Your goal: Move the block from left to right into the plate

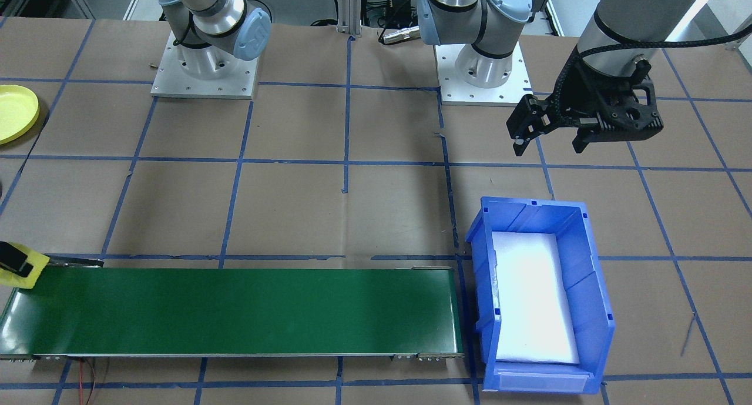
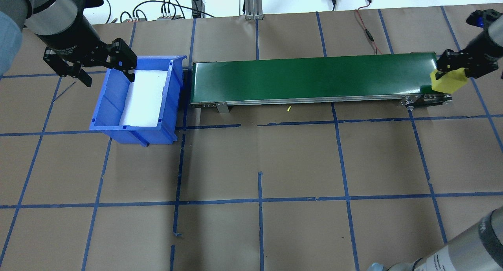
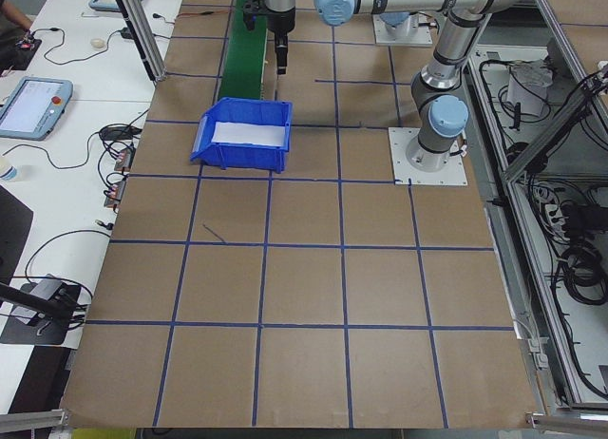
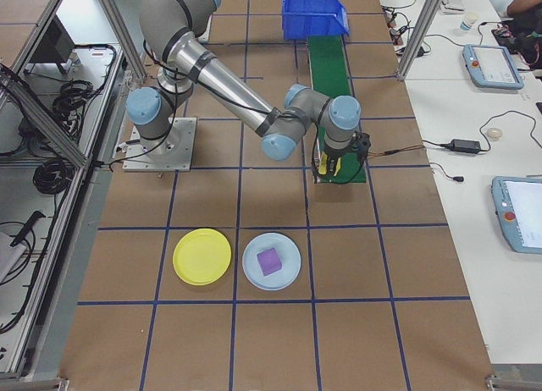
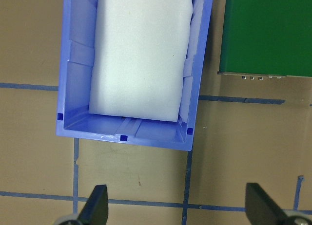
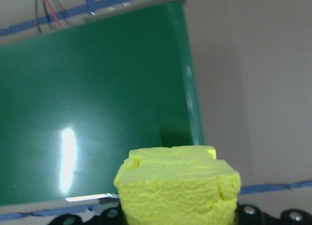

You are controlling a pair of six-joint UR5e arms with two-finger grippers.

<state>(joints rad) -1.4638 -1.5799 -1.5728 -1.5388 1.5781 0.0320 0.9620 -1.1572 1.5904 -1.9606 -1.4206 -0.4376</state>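
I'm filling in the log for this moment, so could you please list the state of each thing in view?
Yellow block: gripped, lifted at the belt's end.
Right claw: shut on the yellow block.
Left claw: open, empty, hanging beside the bin.
Blue bin: upright, holding only a white liner.
Green belt: bare.
Yellow plate: empty.
Light blue plate: holds a purple block.

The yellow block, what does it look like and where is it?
The yellow block is a chunky cube of rough, crumbly-looking foam with small cracks and a notched top edge. The right tool is shut on it and holds it over the right end of the green conveyor belt. It is not on the yellow plate, which is empty.
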